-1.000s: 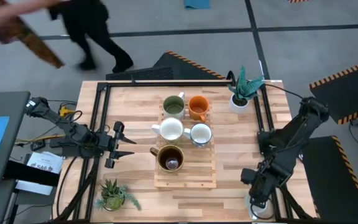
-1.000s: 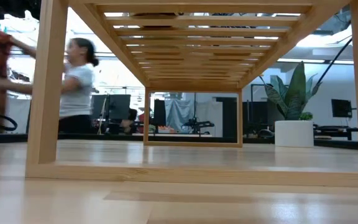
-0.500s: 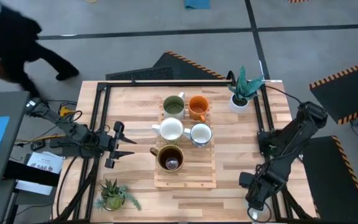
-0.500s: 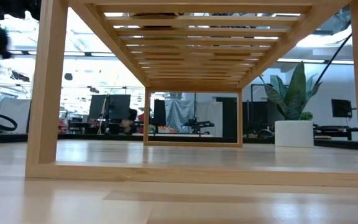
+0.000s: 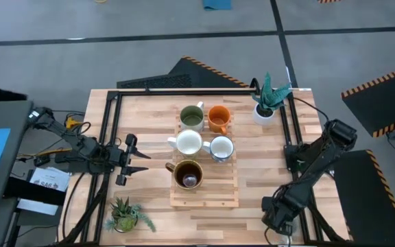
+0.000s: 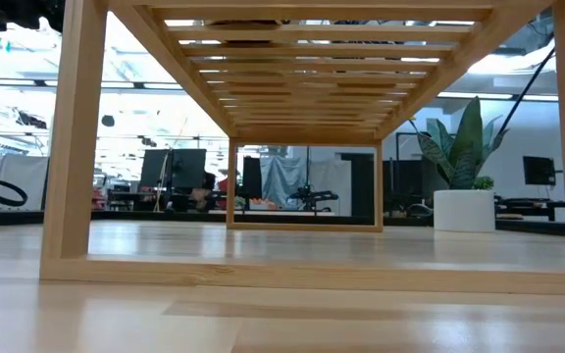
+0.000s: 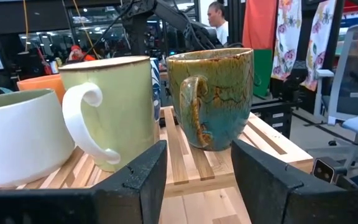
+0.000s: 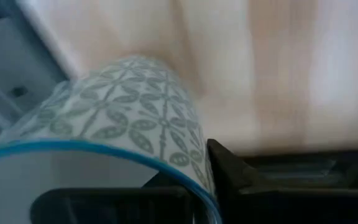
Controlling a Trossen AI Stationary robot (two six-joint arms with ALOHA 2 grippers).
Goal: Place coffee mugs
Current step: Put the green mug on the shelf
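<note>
- Five mugs standing on the slatted wooden rack [image 5: 204, 195] mid-table, seen from above: olive-green mug [image 5: 191, 118] and orange mug [image 5: 219, 119] in the far row, touching or nearly so.
- In the middle row, white mug [image 5: 188, 143] beside a pale mug with a blue rim [image 5: 222, 147].
- In the near row, dark brown mug [image 5: 188, 174], alone.
- Left gripper [image 5: 137, 160] hovering just left of the rack, level with the gap between the white and brown mugs; fingers [image 7: 135, 180] spread apart, holding nothing (clear in the left wrist view, where the mugs stand between the two dark fingers, farther off).
- Right gripper [image 5: 280, 218] down at the near right corner of the table, well apart from the rack.
- In the right wrist view, a sixth mug, pale patterned mug [image 8: 123, 124] with a blue rim, filling the frame, a dark finger [image 8: 241, 171] pressed against its wall — clamped on it, as far as can be told.
- White pot with a teal plant [image 5: 269, 96] at the far right corner; small spiky green plant [image 5: 125, 214] at the near left corner.
- Low view: the underside of the rack, the table top, the white-potted plant and the room behind.
</note>
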